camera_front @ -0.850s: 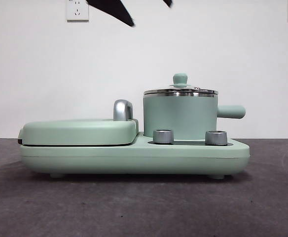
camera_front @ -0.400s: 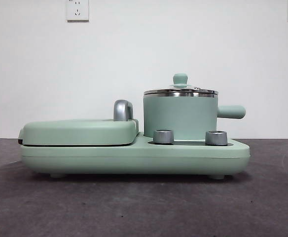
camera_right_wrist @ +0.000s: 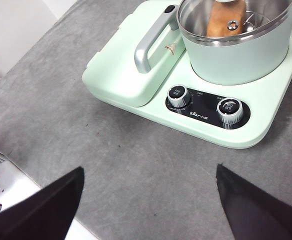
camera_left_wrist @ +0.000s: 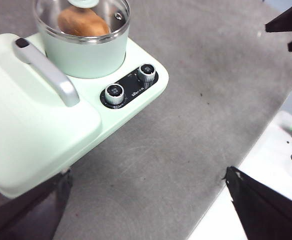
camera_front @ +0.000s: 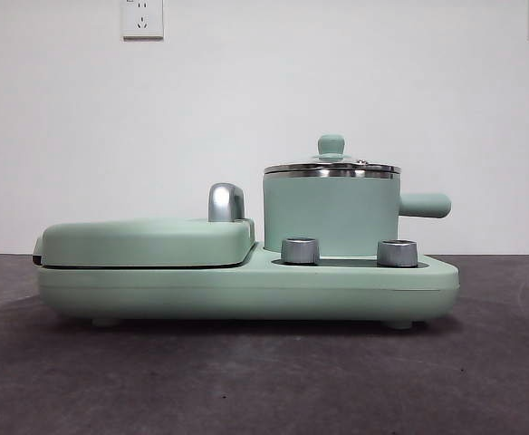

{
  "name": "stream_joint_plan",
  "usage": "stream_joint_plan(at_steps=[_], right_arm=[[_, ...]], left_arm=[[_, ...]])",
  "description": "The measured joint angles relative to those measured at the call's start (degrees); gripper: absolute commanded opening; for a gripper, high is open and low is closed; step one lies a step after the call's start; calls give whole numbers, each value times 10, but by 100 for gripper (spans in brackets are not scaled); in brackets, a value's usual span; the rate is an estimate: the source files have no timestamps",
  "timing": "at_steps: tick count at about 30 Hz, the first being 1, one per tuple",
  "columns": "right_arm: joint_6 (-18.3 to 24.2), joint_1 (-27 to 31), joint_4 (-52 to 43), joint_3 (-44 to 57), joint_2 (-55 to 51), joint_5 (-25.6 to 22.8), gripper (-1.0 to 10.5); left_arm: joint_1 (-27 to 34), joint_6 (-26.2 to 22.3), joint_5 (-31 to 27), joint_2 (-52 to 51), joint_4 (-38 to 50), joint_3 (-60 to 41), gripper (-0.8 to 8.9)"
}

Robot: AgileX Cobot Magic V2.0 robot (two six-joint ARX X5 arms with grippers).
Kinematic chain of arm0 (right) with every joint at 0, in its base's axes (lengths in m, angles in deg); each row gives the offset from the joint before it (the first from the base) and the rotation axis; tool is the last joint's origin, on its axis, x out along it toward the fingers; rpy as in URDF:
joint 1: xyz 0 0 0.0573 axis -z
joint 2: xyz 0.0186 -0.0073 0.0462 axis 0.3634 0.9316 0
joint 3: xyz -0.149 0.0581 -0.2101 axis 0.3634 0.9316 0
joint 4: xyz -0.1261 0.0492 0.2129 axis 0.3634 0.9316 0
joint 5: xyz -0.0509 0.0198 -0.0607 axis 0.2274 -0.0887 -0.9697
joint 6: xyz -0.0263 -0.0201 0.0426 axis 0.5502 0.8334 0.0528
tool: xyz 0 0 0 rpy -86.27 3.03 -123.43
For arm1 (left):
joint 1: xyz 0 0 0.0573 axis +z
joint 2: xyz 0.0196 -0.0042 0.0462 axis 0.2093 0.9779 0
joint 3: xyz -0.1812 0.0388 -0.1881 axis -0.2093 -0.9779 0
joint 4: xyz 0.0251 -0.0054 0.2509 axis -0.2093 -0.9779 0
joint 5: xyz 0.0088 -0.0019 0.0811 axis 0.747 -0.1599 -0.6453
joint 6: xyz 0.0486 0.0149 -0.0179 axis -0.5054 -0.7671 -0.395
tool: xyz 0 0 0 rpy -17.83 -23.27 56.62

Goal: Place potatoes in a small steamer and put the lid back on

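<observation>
The grey table (camera_front: 264, 381) lies bare in front of the appliance base (camera_front: 246, 290) and to both its sides, so low approaches from there are unobstructed. On the base, the small steamer (camera_front: 330, 216) stands at one end with the lid (camera_front: 331, 165) seated on its rim, closing the opening; the potato (camera_left_wrist: 83, 22) shows through the glass. The steamer's stubby handle (camera_front: 425, 205) juts outward past the base edge. Beside the steamer, the flat griddle cover (camera_front: 147, 241) carries a raised silver handle (camera_right_wrist: 153, 42) that stands close to the steamer wall, narrowing that side. Two control knobs (camera_right_wrist: 180, 96) protrude in front of the steamer. Above the lid's knob (camera_front: 331, 145) the space is open.
</observation>
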Motion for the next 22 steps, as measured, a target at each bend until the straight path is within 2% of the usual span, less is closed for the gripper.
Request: stream_joint_plan(at_steps=[1,2,3,4,10,22], right_arm=[[0,0,0,0,0,0,296],[-5,0,0,0,0,0,113],[-6,0,0,0,0,0,-30],[-6,0,0,0,0,0,27],[-8,0,0,0,0,0,15],[-8,0,0,0,0,0,15]], left_arm=[[0,2,-1,-26,3,-20,263],[0,4,-2,-48,3,-37,67],[0,6,-2,-65,2,-49,5],[0,8,-3,-81,1,-60,11],[0,21,-3,-117,-4,-79,6],[0,21,-3,-125,0,-79,6]])
